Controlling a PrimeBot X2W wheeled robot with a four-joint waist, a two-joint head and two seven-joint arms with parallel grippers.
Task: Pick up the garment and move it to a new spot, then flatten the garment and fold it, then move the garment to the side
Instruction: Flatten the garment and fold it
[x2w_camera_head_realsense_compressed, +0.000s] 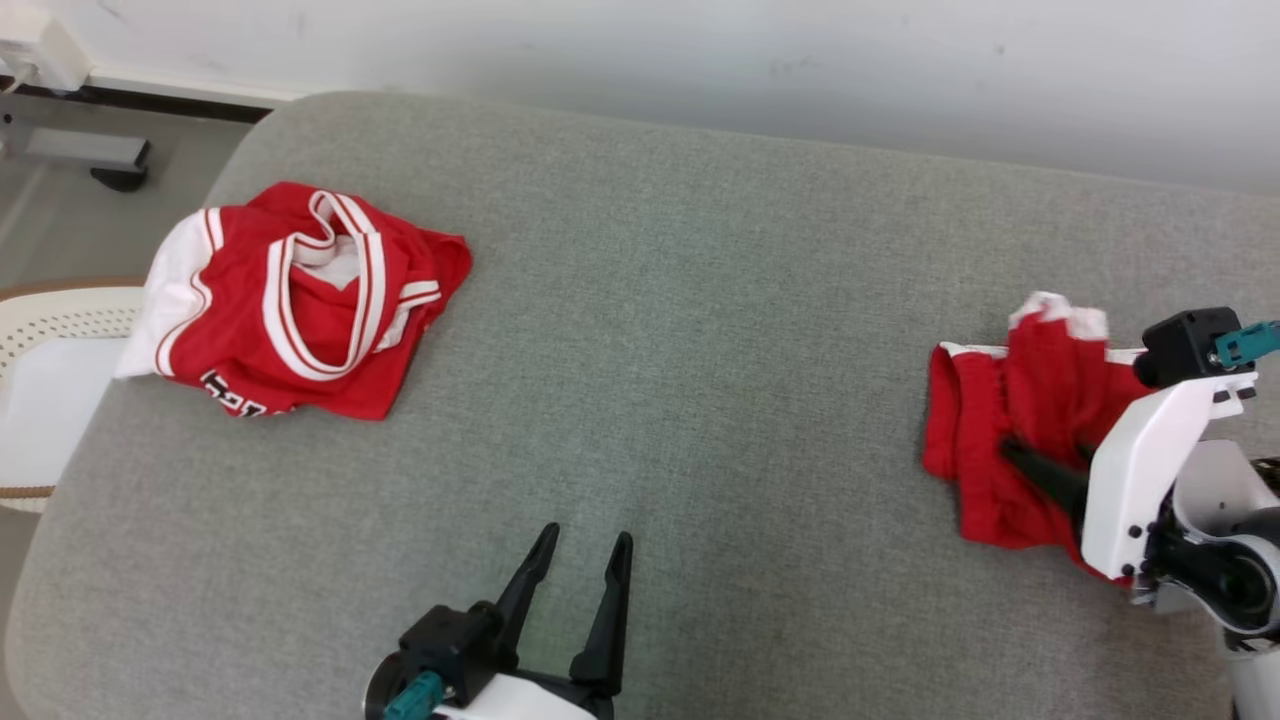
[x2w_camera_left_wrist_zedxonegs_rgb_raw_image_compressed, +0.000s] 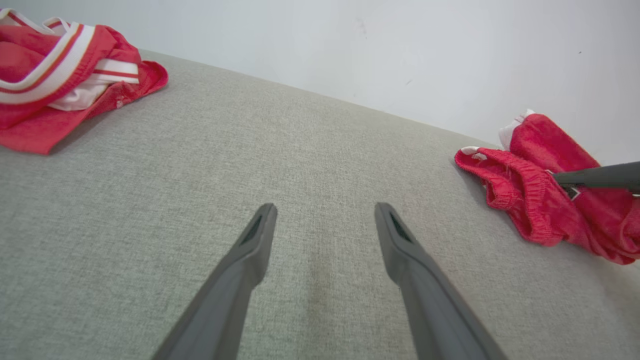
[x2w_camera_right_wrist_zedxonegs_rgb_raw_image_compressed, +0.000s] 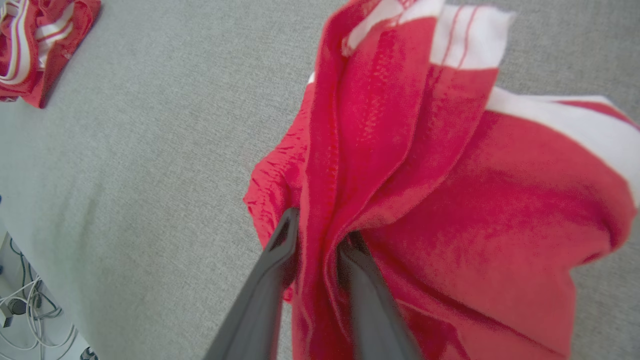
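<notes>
Garment (x2w_camera_head_realsense_compressed: 975, 430) sits bunched on the grey cushion (x2w_camera_head_realsense_compressed: 700, 300), a fold between the right gripper's fingers; the left gripper (x2w_camera_head_realsense_compressed: 588, 535) hovers spread.

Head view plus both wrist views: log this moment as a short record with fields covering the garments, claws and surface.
surface: grey cushion
shorts: red, bunched, on the cushion's right side
jersey: red and white, crumpled, far left, apart from the shorts
right claw: opening around a fold of the shorts
left claw: open, empty, over bare cushion near the front edge
basket: white, beside the cushion's left edge
task stage: shorts not yet flattened or folded
</notes>
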